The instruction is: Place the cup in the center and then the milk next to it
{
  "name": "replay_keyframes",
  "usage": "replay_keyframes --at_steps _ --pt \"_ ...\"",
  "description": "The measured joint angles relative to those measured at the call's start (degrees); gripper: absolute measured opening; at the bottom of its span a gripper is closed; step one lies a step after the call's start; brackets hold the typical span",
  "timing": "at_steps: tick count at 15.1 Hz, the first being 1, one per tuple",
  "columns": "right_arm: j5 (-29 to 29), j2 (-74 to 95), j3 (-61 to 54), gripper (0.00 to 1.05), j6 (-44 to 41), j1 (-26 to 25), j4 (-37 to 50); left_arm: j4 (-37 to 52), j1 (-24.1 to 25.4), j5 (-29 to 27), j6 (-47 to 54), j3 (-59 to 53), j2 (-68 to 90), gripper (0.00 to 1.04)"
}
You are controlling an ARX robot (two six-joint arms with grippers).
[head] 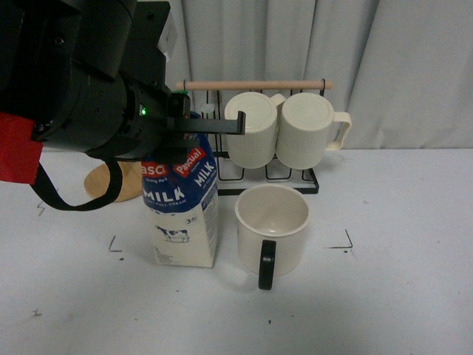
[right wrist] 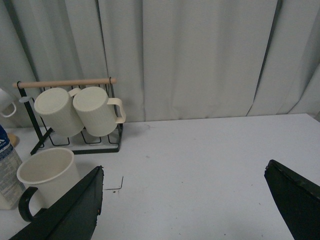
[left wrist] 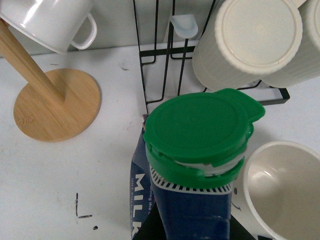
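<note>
Two task things: a wide smooth cream-coloured mug (head: 271,218) with a black handle and a tall milk carton (head: 181,214) with a dark blue top, red "Pascual" labels and a cream base, both upright on the white table (head: 414,296).
Mug position: mid-table between the black corner marks (head: 344,240), empty, handle turned toward the front camera.
Carton position: just beside the mug on the robot's left, with a narrow strip of table between their bases; its round green cap (left wrist: 197,127) fills the left wrist view.
Left gripper (head: 214,126): black, directly over the carton's top, with one finger reaching sideways in front of the rack. Dark edges flank the carton at the rim of the wrist view, and the jaws clench it.
Right gripper (right wrist: 185,170): fingers spread wide with nothing between them, over bare table to the robot's right of the mug.
Close behind: a black wire rack (head: 295,185) topped by a wooden rod (head: 255,85), with two ribbed cream mugs (head: 251,132) lying sideways on it, bottoms facing forward.
Further left: a round wooden stand (left wrist: 55,107) with a slanted post, and a small white cup (left wrist: 50,22) at its upper end.
In the way: the bulky left arm hides the cap and part of the stand in the front view.
</note>
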Motion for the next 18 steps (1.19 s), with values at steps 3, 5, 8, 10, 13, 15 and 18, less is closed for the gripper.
replay_keyframes --at_steps 3,5,8,10,13,15,18 --pt "-0.02 0.0 0.0 0.98 0.0 0.0 0.02 -0.66 -1.95 -0.7 -0.68 0.42 1.14 0.04" --pt "-0.02 0.0 0.0 0.98 0.0 0.0 0.0 -1.84 -1.51 1.66 -6.16 2.49 1.09 0.5" --pt "-0.02 0.0 0.0 0.98 0.0 0.0 0.0 -1.97 -0.17 3.65 -9.6 1.62 -2.14 0.77" --pt "-0.02 0.0 0.0 0.98 0.0 0.0 0.02 2.12 2.93 4.76 -12.09 -2.03 -10.19 1.0" --pt "0.0 0.0 -0.02 0.98 0.0 0.0 0.0 4.57 4.76 4.55 -12.13 -4.31 -14.38 0.97" --pt "-0.02 0.0 0.0 0.98 0.0 0.0 0.02 6.4 6.21 4.37 -12.17 -6.03 -17.31 0.98" --pt "-0.02 0.0 -0.02 0.98 0.0 0.0 0.02 6.73 13.75 4.85 -10.97 -12.98 -31.19 0.98"
